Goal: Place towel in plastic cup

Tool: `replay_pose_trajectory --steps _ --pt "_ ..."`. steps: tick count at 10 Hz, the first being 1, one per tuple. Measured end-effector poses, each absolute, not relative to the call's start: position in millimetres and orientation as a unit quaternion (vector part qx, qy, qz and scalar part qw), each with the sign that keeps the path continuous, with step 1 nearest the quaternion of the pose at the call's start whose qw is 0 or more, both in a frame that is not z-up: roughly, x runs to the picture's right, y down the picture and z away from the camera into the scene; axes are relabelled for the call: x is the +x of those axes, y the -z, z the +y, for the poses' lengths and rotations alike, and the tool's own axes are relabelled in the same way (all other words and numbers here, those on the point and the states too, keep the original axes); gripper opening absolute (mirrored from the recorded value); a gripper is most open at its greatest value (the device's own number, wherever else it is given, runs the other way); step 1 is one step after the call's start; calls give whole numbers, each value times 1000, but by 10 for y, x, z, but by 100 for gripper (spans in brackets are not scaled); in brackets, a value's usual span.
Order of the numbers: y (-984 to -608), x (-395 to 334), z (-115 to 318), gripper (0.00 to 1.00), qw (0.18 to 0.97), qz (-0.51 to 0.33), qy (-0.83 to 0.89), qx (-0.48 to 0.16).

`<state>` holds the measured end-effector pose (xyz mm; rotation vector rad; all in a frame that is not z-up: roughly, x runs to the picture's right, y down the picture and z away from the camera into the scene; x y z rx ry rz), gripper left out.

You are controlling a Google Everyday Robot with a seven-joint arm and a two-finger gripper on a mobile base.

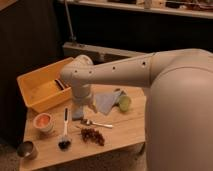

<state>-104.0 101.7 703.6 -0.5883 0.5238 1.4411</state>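
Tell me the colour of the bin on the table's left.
The bin is yellow, camera view; the gripper hangs just beside it.

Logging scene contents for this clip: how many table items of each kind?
Cups: 2 (pale green plastic cup, dark metal cup)
Bowls: 1 (white bowl, orange inside)
Bins: 1 (yellow plastic bin)
Utensils: 2 (metal spoon, white-handled brush)
Cloths: 1 (grey-blue towel)
Blocks: 1 (grey-blue block)
Brown dried cluster: 1
Total: 9
Gripper: above the block, beside towel.

Wooden table [125, 131], cloth towel [105, 102], plastic cup [124, 103]
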Motion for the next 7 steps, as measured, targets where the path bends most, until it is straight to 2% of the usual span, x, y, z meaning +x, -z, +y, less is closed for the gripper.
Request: replay_pose_trajectory --steps 4,7 --pt "-7032 -1041 1002 65 685 234 -639 -260" --pt "-7050 -915 646 65 709 196 -637 -229"
